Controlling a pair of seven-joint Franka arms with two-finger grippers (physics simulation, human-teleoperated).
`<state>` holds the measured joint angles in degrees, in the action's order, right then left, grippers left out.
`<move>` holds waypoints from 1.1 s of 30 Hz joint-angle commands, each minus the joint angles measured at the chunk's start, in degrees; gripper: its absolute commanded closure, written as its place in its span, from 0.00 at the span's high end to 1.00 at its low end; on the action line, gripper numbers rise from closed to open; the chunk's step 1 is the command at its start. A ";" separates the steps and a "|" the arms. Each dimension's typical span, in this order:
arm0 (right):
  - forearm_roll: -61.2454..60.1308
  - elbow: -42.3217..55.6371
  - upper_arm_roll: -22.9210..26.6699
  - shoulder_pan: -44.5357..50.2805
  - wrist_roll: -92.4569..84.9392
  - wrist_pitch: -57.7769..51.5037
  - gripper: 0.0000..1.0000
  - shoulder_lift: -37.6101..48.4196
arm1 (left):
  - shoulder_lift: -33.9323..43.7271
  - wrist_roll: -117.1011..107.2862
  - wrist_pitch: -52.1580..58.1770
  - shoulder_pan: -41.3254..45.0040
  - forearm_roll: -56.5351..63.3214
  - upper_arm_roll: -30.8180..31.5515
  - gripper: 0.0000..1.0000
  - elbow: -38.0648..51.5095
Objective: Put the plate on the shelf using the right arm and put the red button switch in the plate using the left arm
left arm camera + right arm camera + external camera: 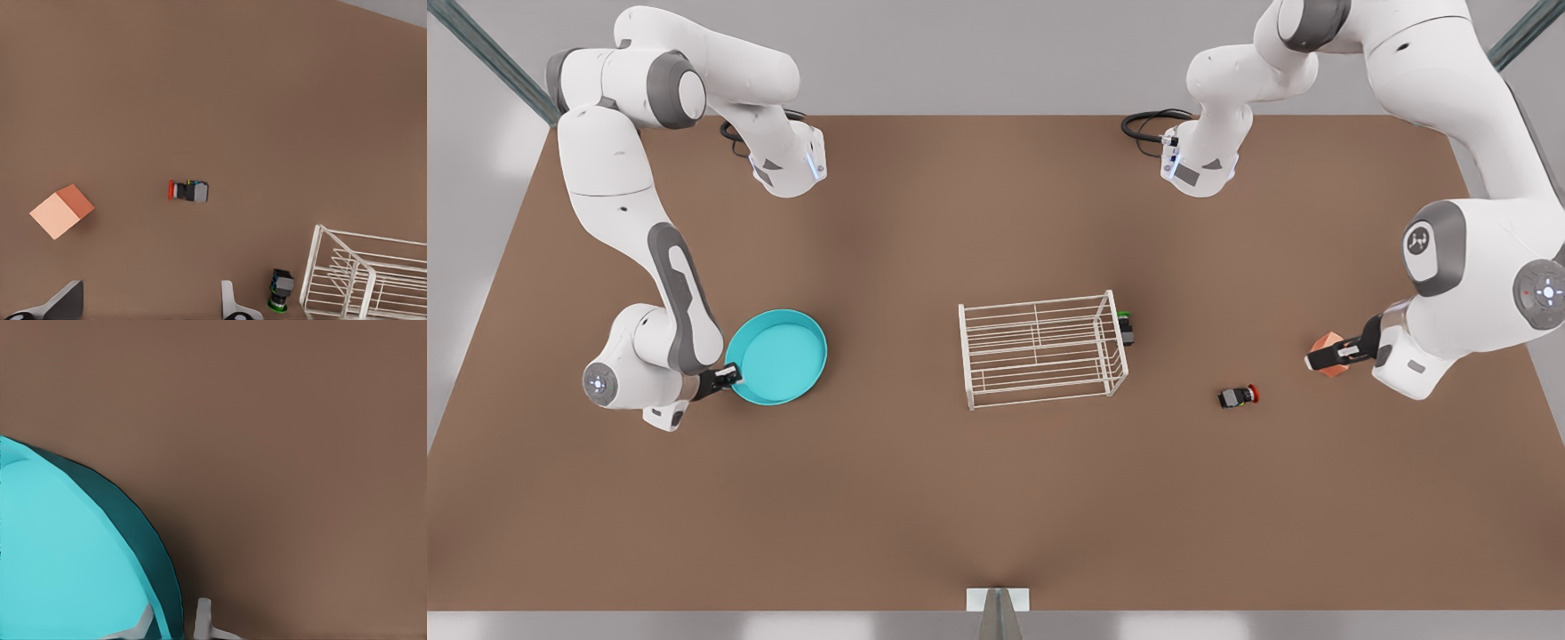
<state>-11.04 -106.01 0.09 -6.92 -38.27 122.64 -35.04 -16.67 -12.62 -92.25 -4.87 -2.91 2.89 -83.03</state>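
The turquoise plate (776,357) (67,553) lies on the brown table at the front view's left. My right gripper (727,378) (172,623) is open around its rim, one finger inside the dish and one outside. The white wire shelf (1034,305) (310,273) stands mid-table. The red button switch (1238,396) (188,191) lies on its side on the table, to the front view's right of the shelf. My left gripper (1319,358) (150,310) hangs open above the table farther right, holding nothing.
An orange-red cube (1330,341) (61,211) sits on the table close by the left gripper. A black switch with a green cap (1126,327) (281,290) rests against the shelf's side toward the red one.
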 commanded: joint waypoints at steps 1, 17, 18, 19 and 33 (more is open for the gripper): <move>-0.04 0.01 0.00 -0.02 -5.06 -0.12 0.32 0.06 | 0.06 -0.04 -0.03 0.04 0.09 0.01 1.00 -0.03; -1.79 0.01 -0.71 -0.02 -6.82 -7.24 0.23 4.80 | 0.06 -0.04 -0.03 0.12 1.41 0.10 1.00 -0.12; -2.23 0.01 -0.71 -0.02 -7.61 -7.85 0.23 5.33 | 0.06 -0.04 -0.03 0.12 1.41 0.10 1.00 -0.03; -3.29 0.01 -0.79 -0.02 -8.66 -8.82 0.23 5.68 | 0.06 -0.04 -0.03 0.12 1.50 0.10 1.00 -0.03; -17.61 2.56 -8.52 0.76 -11.92 -18.31 0.23 13.86 | 0.06 -0.12 -0.03 0.12 1.59 0.10 1.00 -0.03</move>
<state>-25.81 -103.65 -7.58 -6.25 -46.91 107.25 -21.56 -16.68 -12.67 -92.31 -4.74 -1.37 2.98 -83.12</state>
